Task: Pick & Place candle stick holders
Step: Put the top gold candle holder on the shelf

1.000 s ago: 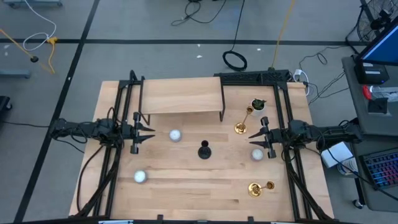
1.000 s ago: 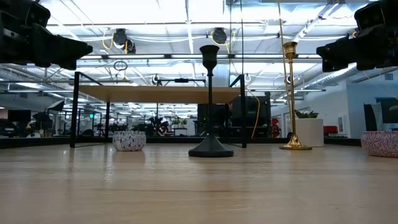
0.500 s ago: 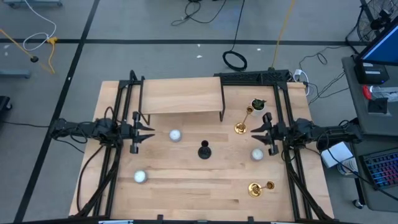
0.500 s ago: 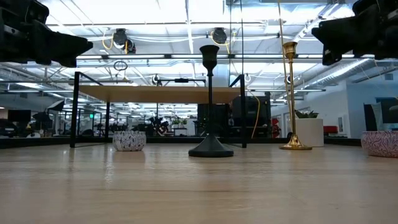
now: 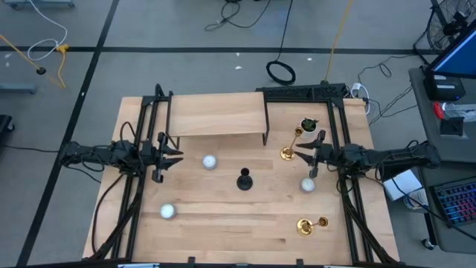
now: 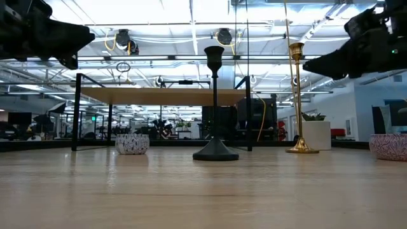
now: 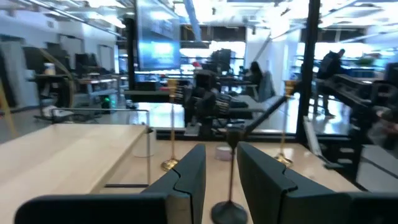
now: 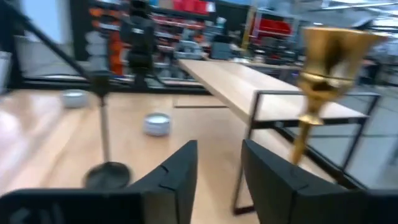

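While upright, two gold holders, one black holder.

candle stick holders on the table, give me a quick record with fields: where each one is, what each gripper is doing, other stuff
black holder: upright, table centre
gold holder one: upright, near the potted plant
gold holder two: near the front right edge
right gripper: open, empty, raised beside gold holder one, not touching it
left gripper: open, empty, raised over the left side
raised shelf: wooden, at the back
small bowls: three, e.g.
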Action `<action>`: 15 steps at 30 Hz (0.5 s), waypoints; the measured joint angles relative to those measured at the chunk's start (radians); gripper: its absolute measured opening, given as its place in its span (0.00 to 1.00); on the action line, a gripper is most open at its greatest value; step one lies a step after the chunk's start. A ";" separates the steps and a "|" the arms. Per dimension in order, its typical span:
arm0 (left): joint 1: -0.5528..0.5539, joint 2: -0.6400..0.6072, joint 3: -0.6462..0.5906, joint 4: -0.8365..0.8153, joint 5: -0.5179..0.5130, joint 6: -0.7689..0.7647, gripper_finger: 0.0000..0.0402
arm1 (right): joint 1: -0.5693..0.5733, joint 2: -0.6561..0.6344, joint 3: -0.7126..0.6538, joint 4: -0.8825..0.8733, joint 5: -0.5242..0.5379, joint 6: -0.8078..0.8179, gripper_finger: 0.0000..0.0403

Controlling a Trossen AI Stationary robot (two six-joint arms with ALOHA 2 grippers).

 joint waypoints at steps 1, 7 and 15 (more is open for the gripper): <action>0.000 0.000 0.000 -0.001 -0.011 -0.004 0.24 | 0.000 0.014 0.000 0.007 0.039 -0.004 0.36; 0.000 0.000 0.000 -0.008 -0.052 -0.007 0.24 | -0.015 0.081 0.000 0.051 0.213 -0.022 0.49; 0.000 0.000 0.000 -0.007 -0.059 0.044 0.24 | -0.090 0.169 0.000 0.214 0.182 0.034 0.53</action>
